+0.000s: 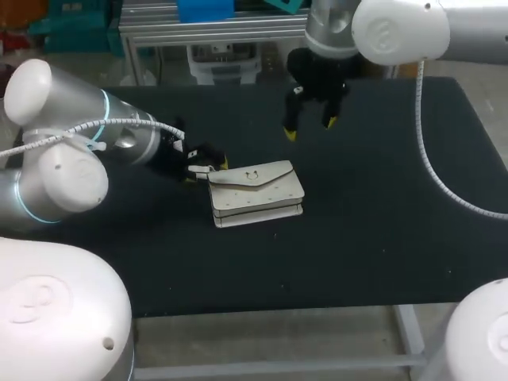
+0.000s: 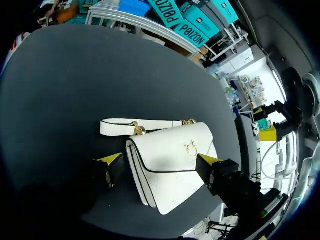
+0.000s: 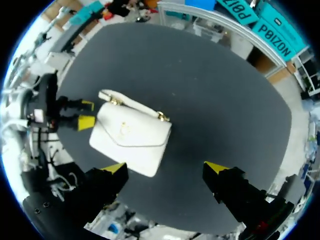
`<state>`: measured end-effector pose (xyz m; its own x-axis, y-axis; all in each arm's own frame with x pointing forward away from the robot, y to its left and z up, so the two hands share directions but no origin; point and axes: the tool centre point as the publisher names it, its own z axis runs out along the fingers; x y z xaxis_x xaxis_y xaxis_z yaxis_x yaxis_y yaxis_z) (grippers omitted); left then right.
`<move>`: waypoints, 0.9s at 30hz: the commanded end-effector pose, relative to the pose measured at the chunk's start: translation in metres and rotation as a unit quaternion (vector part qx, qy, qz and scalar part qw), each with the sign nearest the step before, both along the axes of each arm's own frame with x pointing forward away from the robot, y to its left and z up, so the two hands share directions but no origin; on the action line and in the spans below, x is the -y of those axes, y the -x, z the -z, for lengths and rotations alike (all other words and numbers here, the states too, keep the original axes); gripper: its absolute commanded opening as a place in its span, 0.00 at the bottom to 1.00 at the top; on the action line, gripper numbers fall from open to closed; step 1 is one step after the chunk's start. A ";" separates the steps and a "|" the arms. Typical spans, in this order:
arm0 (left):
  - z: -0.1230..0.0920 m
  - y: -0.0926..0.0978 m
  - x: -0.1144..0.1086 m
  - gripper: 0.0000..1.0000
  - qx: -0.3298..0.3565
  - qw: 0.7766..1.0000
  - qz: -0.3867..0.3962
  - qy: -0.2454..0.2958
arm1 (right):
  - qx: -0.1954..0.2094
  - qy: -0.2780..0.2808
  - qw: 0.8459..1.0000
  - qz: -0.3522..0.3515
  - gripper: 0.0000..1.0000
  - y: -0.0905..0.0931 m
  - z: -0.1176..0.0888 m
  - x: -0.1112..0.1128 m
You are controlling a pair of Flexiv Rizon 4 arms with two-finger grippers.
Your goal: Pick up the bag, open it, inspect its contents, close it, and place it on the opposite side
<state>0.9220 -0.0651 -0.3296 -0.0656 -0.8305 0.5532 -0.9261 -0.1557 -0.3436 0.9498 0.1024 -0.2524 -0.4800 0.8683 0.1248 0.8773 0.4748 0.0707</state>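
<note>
The white bag (image 1: pixel 255 193) lies flap closed near the middle of the black worktop (image 1: pixel 381 230), a little toward its left edge; my left pincer (image 2: pixel 158 159) stands wide at the bag's left end, beside the strap (image 2: pixel 120 126); my right pincer (image 1: pixel 310 128) hangs spread wide near the far edge, well apart from the bag.

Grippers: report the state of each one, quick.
Left gripper: open, straddling the white bag, not clamping it.
Right gripper: open, holding nothing.
</note>
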 end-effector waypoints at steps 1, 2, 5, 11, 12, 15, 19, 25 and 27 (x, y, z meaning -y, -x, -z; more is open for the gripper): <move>0.001 0.003 0.005 1.00 -0.006 0.999 -0.029 -0.040 | -0.003 -0.024 0.999 0.044 1.00 0.001 0.001 0.006; 0.001 0.003 0.005 1.00 -0.006 0.999 -0.029 -0.040 | -0.003 -0.024 0.999 0.044 1.00 0.001 0.001 0.006; 0.001 0.003 0.005 1.00 -0.006 0.999 -0.029 -0.040 | -0.003 -0.024 0.999 0.044 1.00 0.001 0.001 0.006; 0.015 0.007 0.013 1.00 -0.051 0.996 -0.070 -0.013 | -0.051 -0.098 0.989 0.099 1.00 0.004 0.018 -0.011; 0.018 0.008 0.015 1.00 -0.067 0.994 -0.087 -0.008 | -0.067 -0.114 0.985 0.110 1.00 0.007 0.023 -0.013; 0.022 0.009 0.015 1.00 -0.091 0.992 -0.090 0.002 | -0.105 -0.156 0.971 0.148 1.00 0.010 0.031 -0.011; 0.024 0.002 0.013 1.00 -0.131 0.988 -0.083 0.022 | -0.135 -0.190 0.955 0.183 1.00 0.010 0.038 -0.008; 0.030 -0.007 0.012 1.00 -0.169 0.980 -0.074 0.075 | -0.164 -0.230 0.932 0.227 1.00 0.013 0.051 -0.009; 0.031 -0.007 0.013 1.00 -0.175 0.979 -0.068 0.082 | -0.171 -0.239 0.926 0.237 1.00 0.014 0.057 -0.013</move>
<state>0.9246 -0.0834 -0.3528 0.2795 -0.7473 0.6029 -0.9345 -0.3558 -0.0078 0.9363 0.1170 -0.2984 0.0307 0.8411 0.5400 0.9907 0.0459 -0.1278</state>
